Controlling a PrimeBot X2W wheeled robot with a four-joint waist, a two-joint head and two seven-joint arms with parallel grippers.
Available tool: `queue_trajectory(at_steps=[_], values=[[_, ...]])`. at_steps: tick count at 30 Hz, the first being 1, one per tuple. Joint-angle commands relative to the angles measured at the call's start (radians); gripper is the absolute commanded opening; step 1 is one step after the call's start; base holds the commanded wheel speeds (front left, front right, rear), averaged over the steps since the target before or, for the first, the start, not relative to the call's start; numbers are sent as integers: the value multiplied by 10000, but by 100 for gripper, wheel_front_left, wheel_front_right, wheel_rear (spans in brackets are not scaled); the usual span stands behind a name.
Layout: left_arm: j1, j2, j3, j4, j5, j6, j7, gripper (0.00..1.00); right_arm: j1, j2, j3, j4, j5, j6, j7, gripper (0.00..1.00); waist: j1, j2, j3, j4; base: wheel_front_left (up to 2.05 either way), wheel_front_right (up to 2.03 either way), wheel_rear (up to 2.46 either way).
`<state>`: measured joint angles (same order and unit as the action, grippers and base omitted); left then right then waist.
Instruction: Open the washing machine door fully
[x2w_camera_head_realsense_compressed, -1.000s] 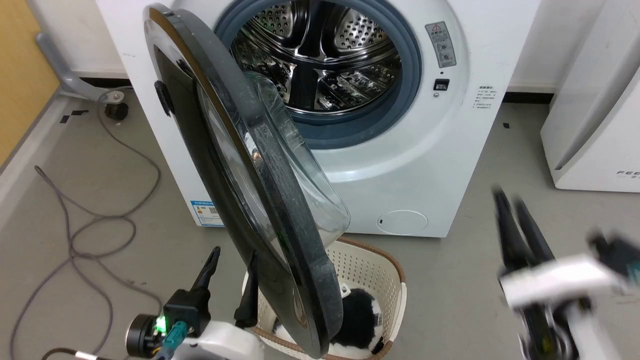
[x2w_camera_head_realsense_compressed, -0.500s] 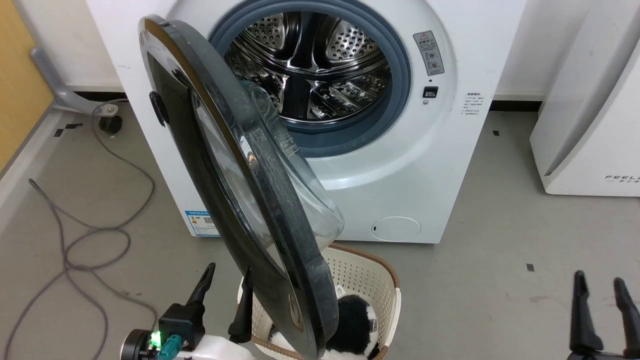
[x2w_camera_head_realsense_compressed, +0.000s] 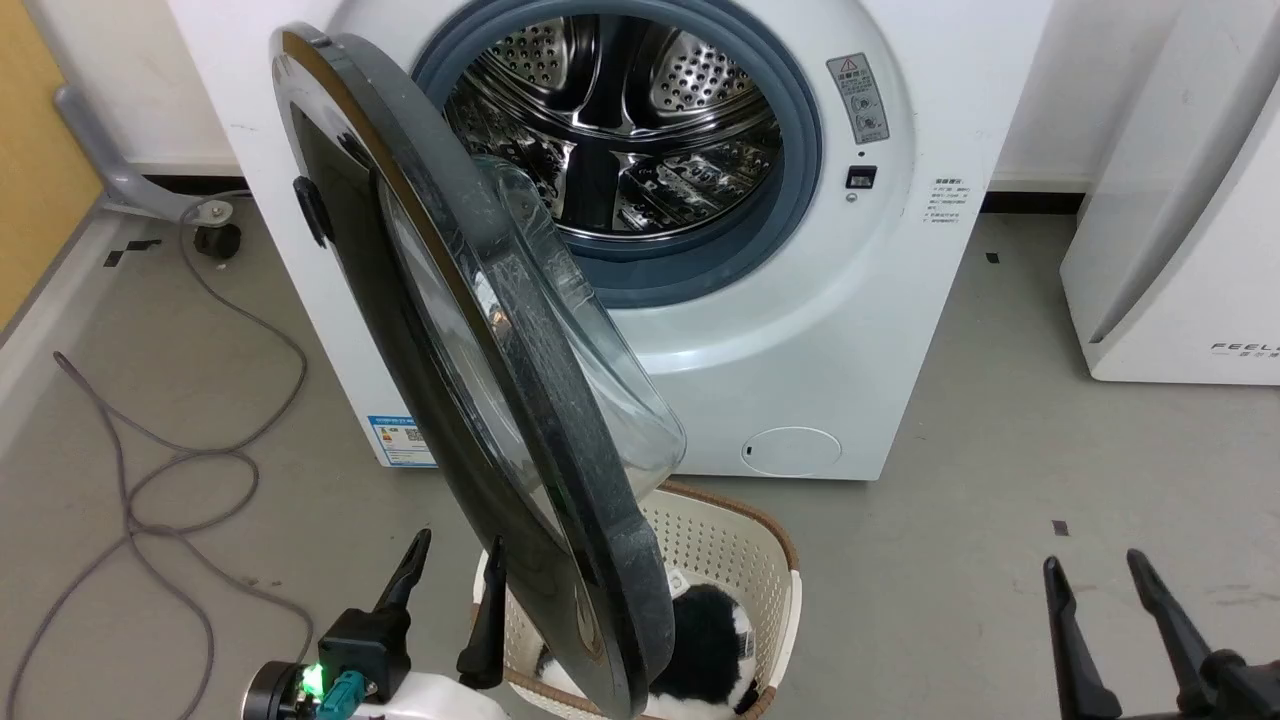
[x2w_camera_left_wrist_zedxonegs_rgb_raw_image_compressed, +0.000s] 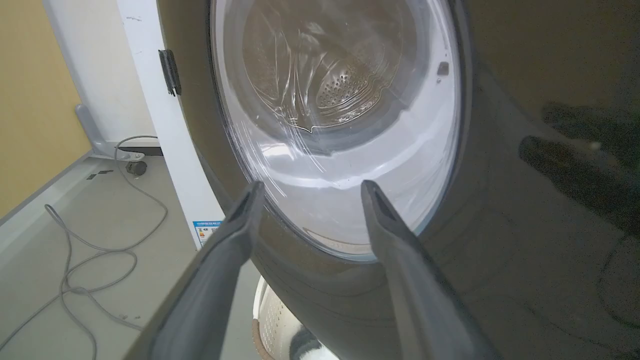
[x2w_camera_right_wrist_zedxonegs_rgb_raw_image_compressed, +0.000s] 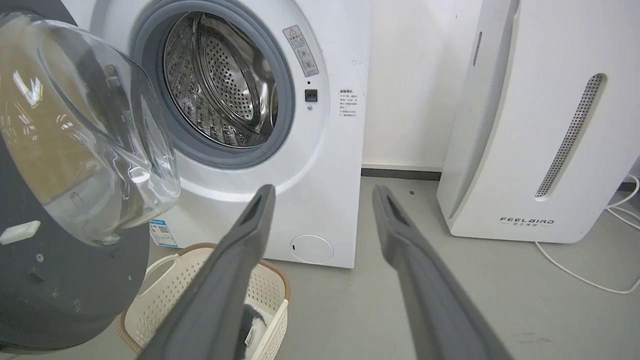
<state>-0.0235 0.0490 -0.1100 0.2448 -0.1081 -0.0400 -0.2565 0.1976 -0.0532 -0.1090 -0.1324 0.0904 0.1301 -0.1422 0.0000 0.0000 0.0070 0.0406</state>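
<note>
The left gripper (x2w_camera_head_realsense_compressed: 458, 548), fingers spread and holding nothing, hovered low beside the glossy outer face of the washing machine door (x2w_camera_head_realsense_compressed: 520, 380). In the left wrist view its fingertips (x2w_camera_left_wrist_zedxonegs_rgb_raw_image_compressed: 255, 192) sat close to the black ring, though contact could not be confirmed. The right gripper (x2w_camera_head_realsense_compressed: 1092, 562), likewise spread wide and empty, hung well apart from the door over bare floor (x2w_camera_head_realsense_compressed: 950, 480) at the lower right.

The door stood unlatched and swung out on its left-side hinge, roughly edge-on to the head camera. That left the steel drum (x2w_camera_head_realsense_compressed: 620, 130) of the washing machine (x2w_camera_head_realsense_compressed: 800, 330) exposed. By appearance most of the task was done; what was left, if anything, seemed a final push of the door farther toward the left.

The door's lower rim hung over a cream laundry basket (x2w_camera_head_realsense_compressed: 790, 570) holding something black and white, with little gap visible between them. Room for more swing lay on the left, where a grey cable (x2w_camera_head_realsense_compressed: 190, 470) looped across the floor. A white appliance (x2w_camera_head_realsense_compressed: 1180, 250) bounded the right.
</note>
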Motion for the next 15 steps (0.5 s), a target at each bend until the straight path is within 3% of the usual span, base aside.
queue_trajectory(at_steps=[1, 10, 11, 12, 15], values=[[12, 13, 12, 25, 76, -30, -53, 100, 193, 29, 57, 141, -1, 6, 23, 100, 0, 0, -4, -6, 0, 0, 0], [44, 13, 2, 91, 244, 3, -53, 98, 133, 29, 250, 638, 130, 6, -31, 100, 0, 0, -37, -93, 0, 0, 0], [48, 13, 2, 115, 204, -9, -53, 31, 119, 29, 256, 646, 120, 6, -26, 100, 0, 0, -36, -101, 0, 0, 0], [52, 13, 1, 174, 133, -30, -53, 0, 106, 29, 262, 648, 122, 6, -17, 100, 0, 0, -38, -106, 0, 0, 0], [19, 13, 8, 237, 85, -43, -53, 0, 83, 29, 289, 634, 113, 6, 3, 100, 0, 0, -46, -111, 0, 0, 0]])
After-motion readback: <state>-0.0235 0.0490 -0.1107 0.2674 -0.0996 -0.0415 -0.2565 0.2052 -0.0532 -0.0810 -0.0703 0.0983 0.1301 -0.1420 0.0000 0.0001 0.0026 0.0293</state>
